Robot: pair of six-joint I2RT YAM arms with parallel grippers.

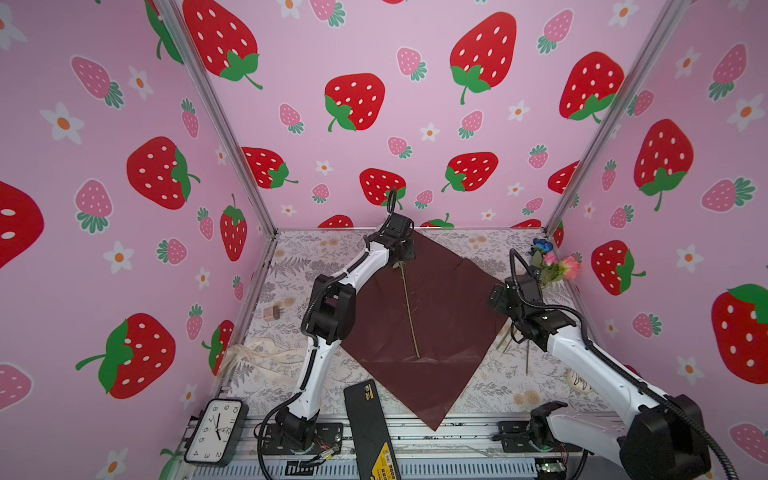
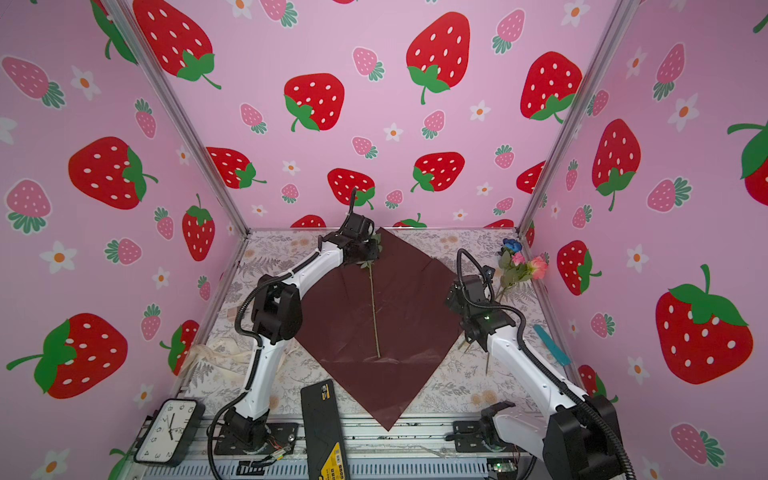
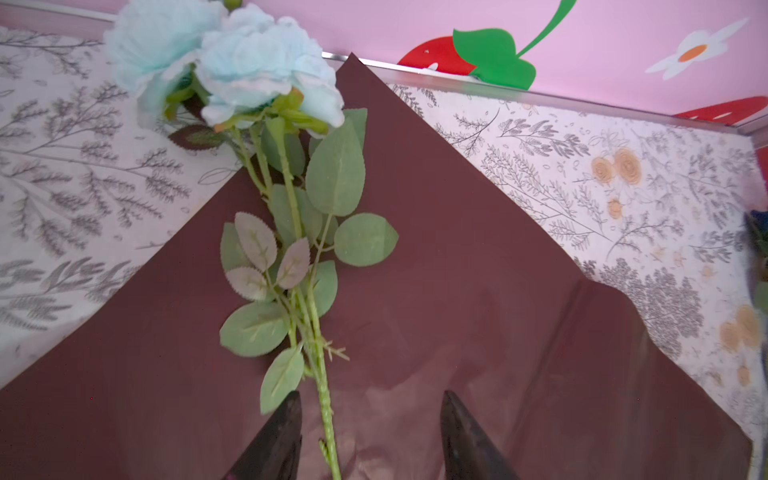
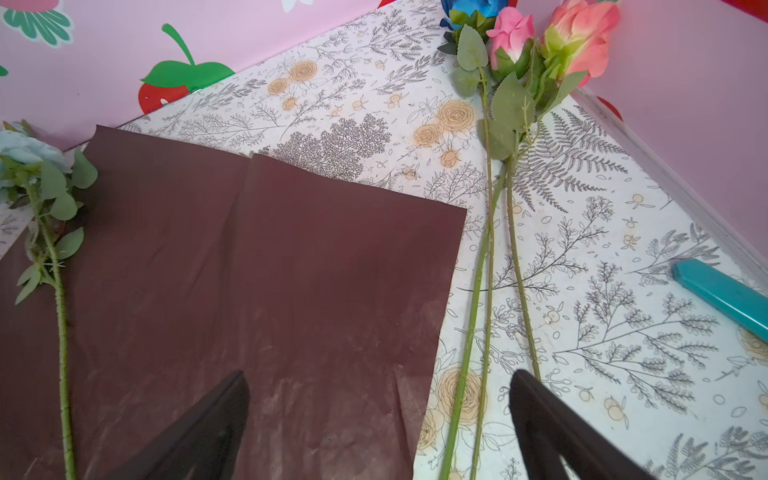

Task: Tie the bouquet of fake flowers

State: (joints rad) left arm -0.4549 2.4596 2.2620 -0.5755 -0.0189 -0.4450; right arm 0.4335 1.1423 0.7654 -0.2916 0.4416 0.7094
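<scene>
I see the floral-printed surface [image 1: 498, 374] carrying a dark red glossy sheet of wrapping paper [image 1: 440, 316] at its middle, with a pale blue leafy artificial flower [image 3: 255, 241] lying along it, blooms over the far edge. The pink, coral and dark blue artificial flowers [image 4: 509, 99] lie off the paper near the far right corner. My left pincer [image 3: 372, 395] stands parted astride the blue flower's stem, not gripping it; my right pincer [image 4: 379, 374] gapes wide over the paper's right edge.

This is a staged robot-lab booth. Pink strawberry-printed wall panels [image 1: 415, 104] in silver metal framing [image 1: 230, 137] enclose a tabletop covered in grey botanical-print paper [image 1: 478, 245] on three sides. Along the tabletop's near edge, a slotted aluminium rail [image 1: 461, 436] anchors the white-and-black left arm [image 1: 316, 365] and right arm [image 1: 590, 359]. A black-rimmed analogue clock [image 1: 214, 432] leans by its near left corner.
</scene>
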